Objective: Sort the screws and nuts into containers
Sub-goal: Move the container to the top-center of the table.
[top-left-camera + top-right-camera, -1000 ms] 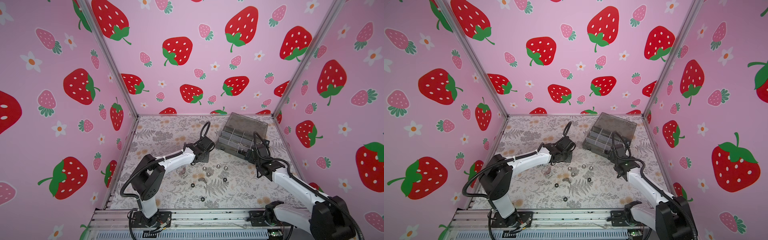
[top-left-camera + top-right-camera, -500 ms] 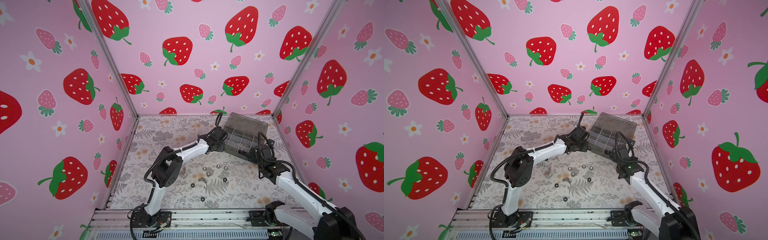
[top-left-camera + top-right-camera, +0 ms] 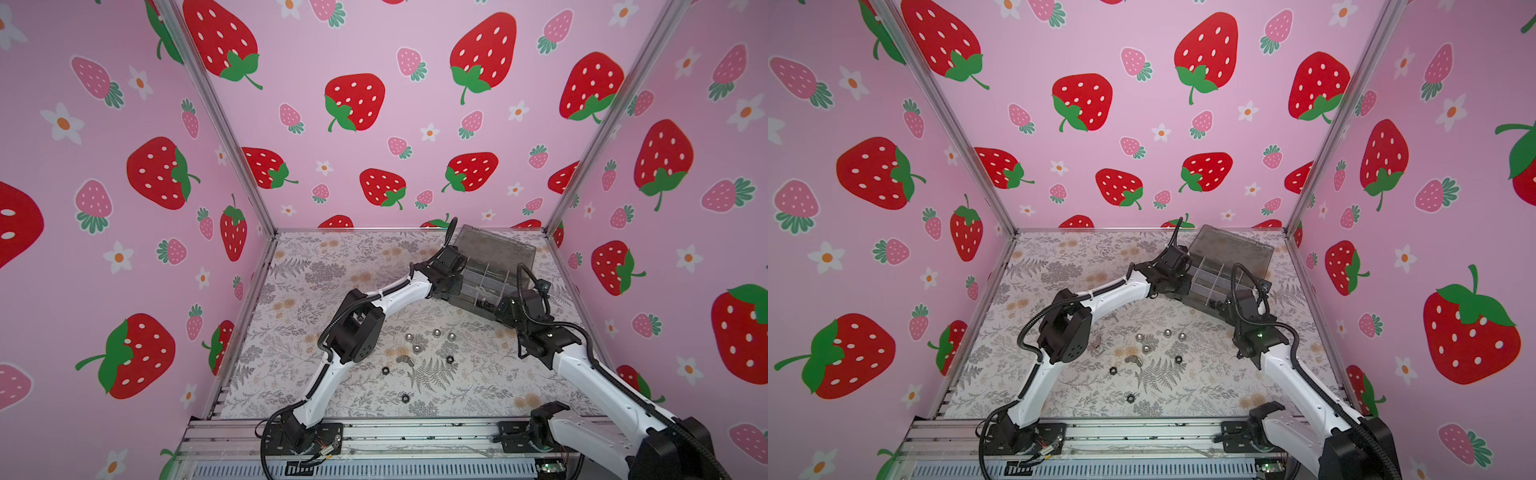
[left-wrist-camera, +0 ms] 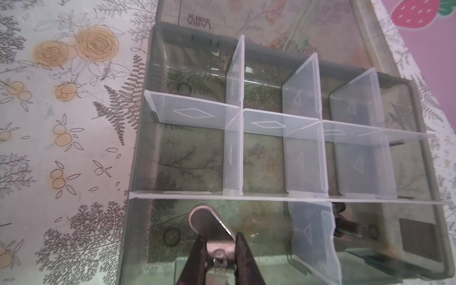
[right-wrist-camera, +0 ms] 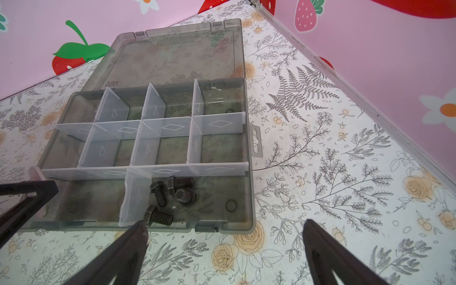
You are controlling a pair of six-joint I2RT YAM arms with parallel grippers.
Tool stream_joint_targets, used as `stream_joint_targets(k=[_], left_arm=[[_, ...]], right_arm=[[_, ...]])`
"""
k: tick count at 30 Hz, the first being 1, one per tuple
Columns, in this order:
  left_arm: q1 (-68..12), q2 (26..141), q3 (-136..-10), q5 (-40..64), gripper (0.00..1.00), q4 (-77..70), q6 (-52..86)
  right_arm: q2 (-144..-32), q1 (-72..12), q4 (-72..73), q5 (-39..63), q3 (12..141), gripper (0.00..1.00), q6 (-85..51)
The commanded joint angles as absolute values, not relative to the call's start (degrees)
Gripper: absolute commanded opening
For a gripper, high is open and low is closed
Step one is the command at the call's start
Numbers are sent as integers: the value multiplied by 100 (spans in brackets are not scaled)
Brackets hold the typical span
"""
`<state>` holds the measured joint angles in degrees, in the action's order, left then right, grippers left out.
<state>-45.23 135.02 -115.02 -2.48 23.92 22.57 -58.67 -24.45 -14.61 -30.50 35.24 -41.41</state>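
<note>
Left gripper point(image 4: 220, 256) fingers pinching a silver wing nut point(image 4: 208, 225), organiser box point(image 4: 187, 160) compartment below them, right gripper point(image 5: 225, 223) fingers spread wide, black hex-head bolts point(image 5: 159, 193) just beyond one fingertip, seemingly untouched

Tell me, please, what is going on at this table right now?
Small hardware is being sorted into a grey organiser box. The left gripper pinches a silver wing nut above a front compartment, beside the one holding black bolts. The right gripper hangs open and empty at the box's front edge. Silver cap nuts and black hex nuts lie loose on the table.
</note>
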Motion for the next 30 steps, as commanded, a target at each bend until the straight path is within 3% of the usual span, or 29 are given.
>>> stream_joint_targets(k=[1, 18, 30], left_arm=[[-4530, 13571, -11801, -237, 10, 2505, 2166], [-4333, 13798, -11761, -1079, 11, 3122, 2439], [-4298, 13272, -10646, -1759, 10, 2881, 3016]], right_arm=[[-5915, -2407, -1650, -3190, 3665, 100, -4290], [-6053, -2405, -1617, -3140, 3648, 100, -4275], [-6423, -2399, -1439, -2917, 3646, 100, -4279]])
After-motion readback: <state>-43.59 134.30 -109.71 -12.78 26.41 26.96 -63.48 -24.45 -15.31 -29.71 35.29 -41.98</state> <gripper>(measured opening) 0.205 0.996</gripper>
